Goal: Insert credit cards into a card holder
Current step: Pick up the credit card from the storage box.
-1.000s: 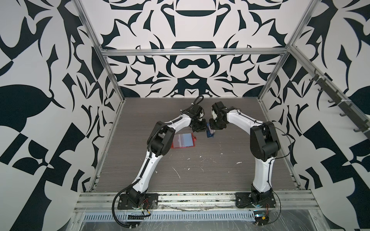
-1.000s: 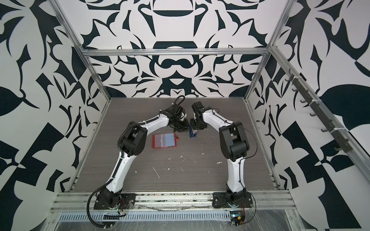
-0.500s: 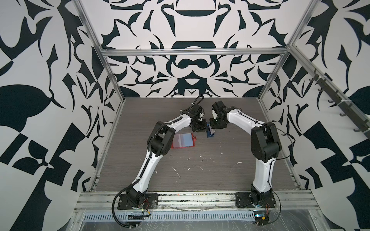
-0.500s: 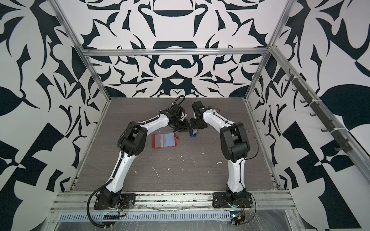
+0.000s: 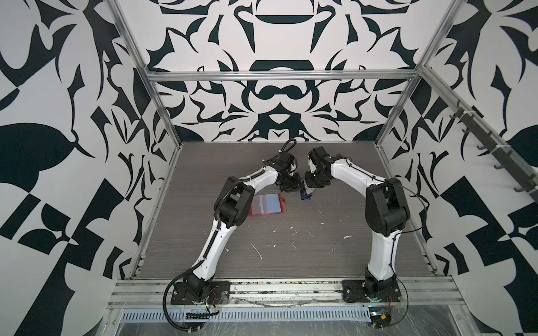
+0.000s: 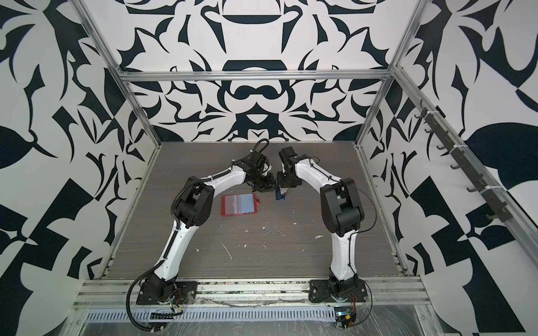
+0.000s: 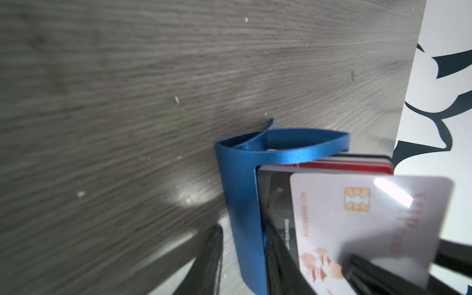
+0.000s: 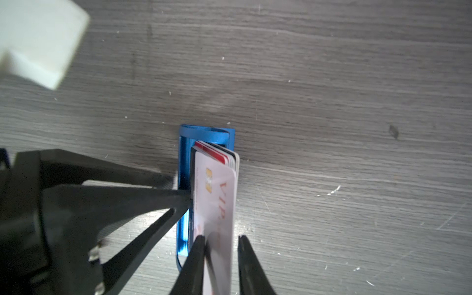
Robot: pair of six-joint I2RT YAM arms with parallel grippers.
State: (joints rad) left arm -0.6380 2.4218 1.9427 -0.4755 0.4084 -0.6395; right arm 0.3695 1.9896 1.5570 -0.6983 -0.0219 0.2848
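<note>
Right wrist view: the right gripper (image 8: 221,237) has its fingers (image 8: 196,260) parted on either side of the pale card (image 8: 217,204). One finger touches the printed, chip-bearing face and the other stands just clear of the back, so the card is bracketed, not clamped. The pale card stands on edge with a dark card (image 7: 273,194) and a red card (image 7: 357,166), all upright in the blue stand (image 8: 182,204).

Left wrist view: the left gripper (image 7: 244,229), its fingers (image 7: 214,255) likewise parted, straddles one side wall of the blue stand. The outer finger is just beside the wall, with a strip of bench (image 5: 291,256) showing between them; the inner finger lies on the cards' side.

In both top views the two grippers meet over the stand, slightly beyond the bench's middle toward its far edge. The card holder (image 5: 266,205) lies open and flat, clear sleeves up, near the stand on the side of the bench's left edge and apart from both grippers. Its snap tab (image 5: 281,200) points toward the stand.
</note>
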